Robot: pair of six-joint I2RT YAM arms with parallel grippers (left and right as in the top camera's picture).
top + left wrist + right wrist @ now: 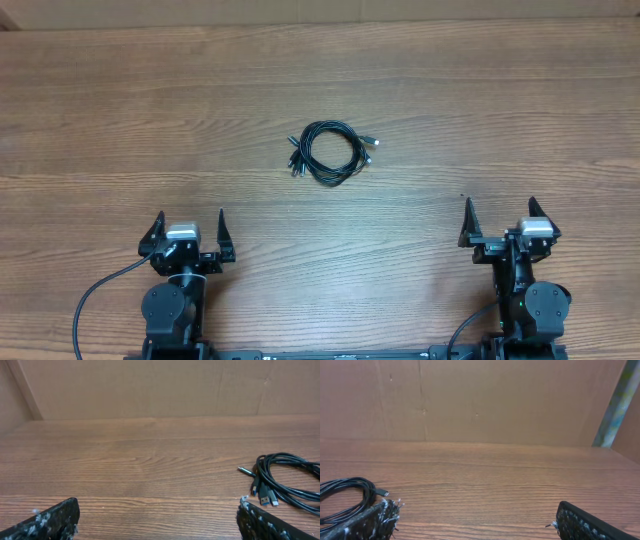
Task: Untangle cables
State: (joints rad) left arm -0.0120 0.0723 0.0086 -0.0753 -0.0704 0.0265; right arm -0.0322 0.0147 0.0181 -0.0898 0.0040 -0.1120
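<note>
Lying coiled on the wood-grain table [500, 100], cables [330, 152] — left hand [190, 217], right hand [500, 208] spread wide, empty.

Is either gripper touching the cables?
No, the overhead view shows the cables coiled mid-table, well clear of the left gripper and right gripper.

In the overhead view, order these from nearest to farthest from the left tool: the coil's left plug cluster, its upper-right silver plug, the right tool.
From the left tool:
1. Plug cluster, just left of centre.
2. Silver plug, just right of centre.
3. Right tool, far right.
</note>
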